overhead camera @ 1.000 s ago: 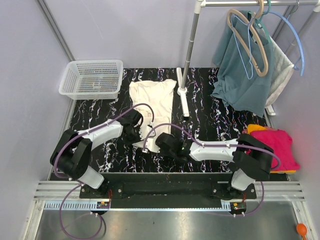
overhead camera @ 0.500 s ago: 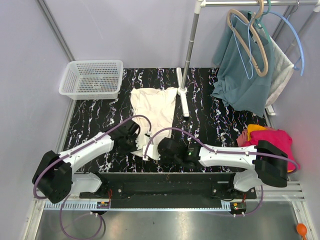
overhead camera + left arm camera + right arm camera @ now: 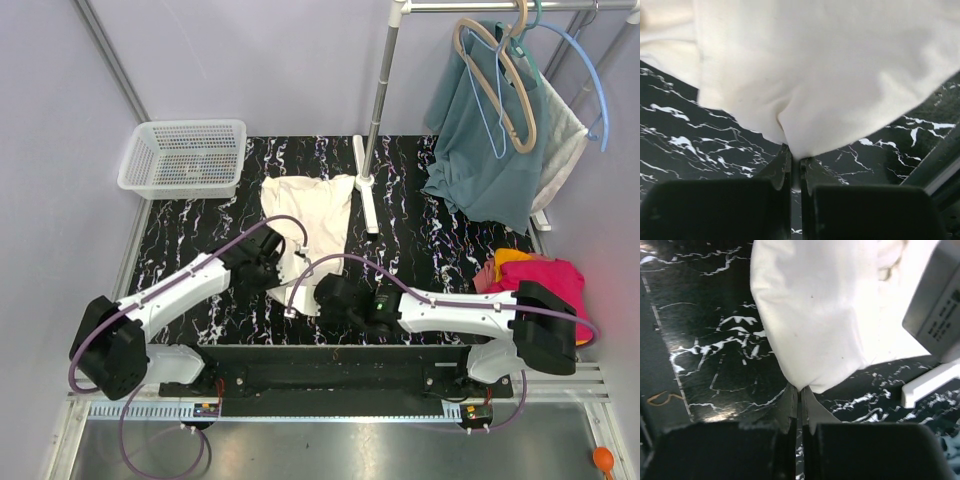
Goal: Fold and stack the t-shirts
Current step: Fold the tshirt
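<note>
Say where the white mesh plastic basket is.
Top view: the white mesh plastic basket sits in the far left corner, left of the cream cotton t-shirt.

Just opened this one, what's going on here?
Both arms are working on the cream t-shirt, which lies on the black marbled table. The left gripper and the right gripper each have their fingers shut on its near edge. A pink t-shirt and an orange t-shirt sit together at the table's right edge. The cream one is not yet stacked with them.
</note>
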`<state>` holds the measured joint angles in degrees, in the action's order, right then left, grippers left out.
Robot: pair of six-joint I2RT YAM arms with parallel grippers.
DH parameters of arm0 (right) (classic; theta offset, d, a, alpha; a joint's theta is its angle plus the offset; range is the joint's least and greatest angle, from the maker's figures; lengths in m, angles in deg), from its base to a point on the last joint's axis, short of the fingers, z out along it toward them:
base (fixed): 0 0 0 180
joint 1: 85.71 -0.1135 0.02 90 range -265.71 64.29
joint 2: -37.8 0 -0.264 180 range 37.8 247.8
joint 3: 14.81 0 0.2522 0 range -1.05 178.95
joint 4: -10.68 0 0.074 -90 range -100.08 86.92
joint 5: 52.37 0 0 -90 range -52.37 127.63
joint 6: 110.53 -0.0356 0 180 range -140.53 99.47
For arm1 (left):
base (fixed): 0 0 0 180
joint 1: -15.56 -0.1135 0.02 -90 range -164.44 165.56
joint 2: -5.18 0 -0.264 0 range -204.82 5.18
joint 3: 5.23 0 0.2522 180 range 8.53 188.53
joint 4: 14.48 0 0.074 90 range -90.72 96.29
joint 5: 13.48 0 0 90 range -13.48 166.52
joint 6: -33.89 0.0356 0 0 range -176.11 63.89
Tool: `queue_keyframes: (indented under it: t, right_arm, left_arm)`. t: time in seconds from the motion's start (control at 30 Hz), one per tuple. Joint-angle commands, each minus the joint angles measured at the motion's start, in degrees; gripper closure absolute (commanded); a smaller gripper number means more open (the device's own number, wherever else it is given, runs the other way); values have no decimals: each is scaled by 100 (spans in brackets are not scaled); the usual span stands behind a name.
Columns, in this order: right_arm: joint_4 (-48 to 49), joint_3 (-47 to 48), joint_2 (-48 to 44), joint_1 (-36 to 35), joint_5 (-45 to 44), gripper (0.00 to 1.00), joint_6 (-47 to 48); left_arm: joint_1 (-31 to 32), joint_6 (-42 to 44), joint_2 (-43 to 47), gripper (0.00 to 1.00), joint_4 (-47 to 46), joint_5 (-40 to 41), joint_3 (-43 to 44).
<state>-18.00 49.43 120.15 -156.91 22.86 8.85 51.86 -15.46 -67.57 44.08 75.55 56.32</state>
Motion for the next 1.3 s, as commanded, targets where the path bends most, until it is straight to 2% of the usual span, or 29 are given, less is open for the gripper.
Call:
queue_keyframes:
  t: [0.0,0.5,0.7,1.0,1.27]
  right_arm:
    - [173,392,-272,45,-580,100,243]
    - [217,1210,-290,1072,-1002,100,770]
    - [393,1491,62,1547,-774,100,937]
    - [665,2141,1019,2452,-282,100,1122]
    - [920,2537,1740,3076,-62,100,1315]
  left_arm:
    - [-78,-47,-134,100,-419,80,547]
    - [-922,374,-845,100,-507,203,1830]
    - [-1203,550,-1776,100,-525,141,2743]
    - [-1616,770,-3515,100,-472,132,4587]
    - [-1792,823,-4422,100,-419,247,5653]
